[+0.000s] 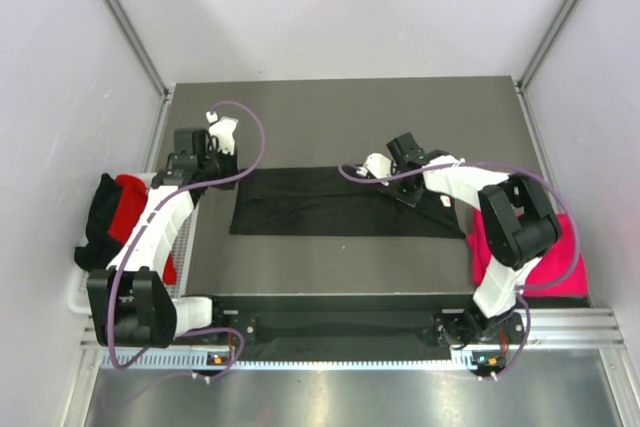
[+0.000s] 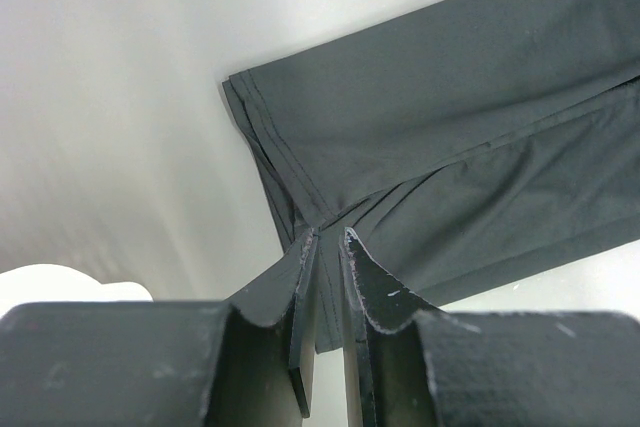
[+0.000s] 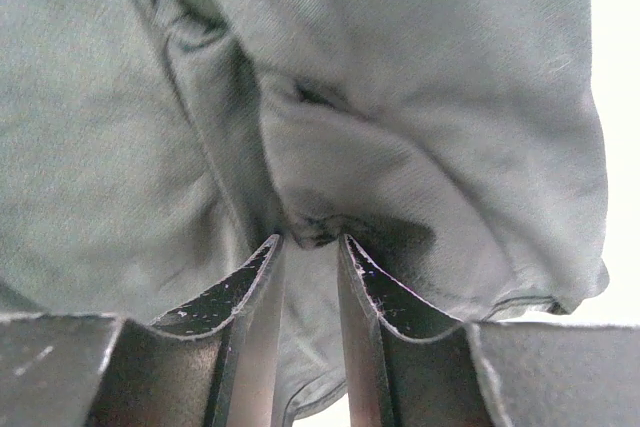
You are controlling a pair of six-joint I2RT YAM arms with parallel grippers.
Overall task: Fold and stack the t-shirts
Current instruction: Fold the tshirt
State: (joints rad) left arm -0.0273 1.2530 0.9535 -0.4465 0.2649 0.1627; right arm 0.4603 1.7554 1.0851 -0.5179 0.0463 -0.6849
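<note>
The black tee [image 1: 330, 205] lies mid-frame on the worktop [image 1: 340, 117], folded into a long strip. The left pincer [image 2: 327, 237] is nearly closed on nothing, above the cloth, and the right pincer [image 3: 310, 239] nips bunched cloth. It looks light and floppy, so I'd grab the corners.

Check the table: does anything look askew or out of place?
Nothing spilled or damaged. The black tee lies as a long strip, pinched by the right gripper only. The only untidy spot: red and black tees heaped loosely at the left side, unfolded.
</note>
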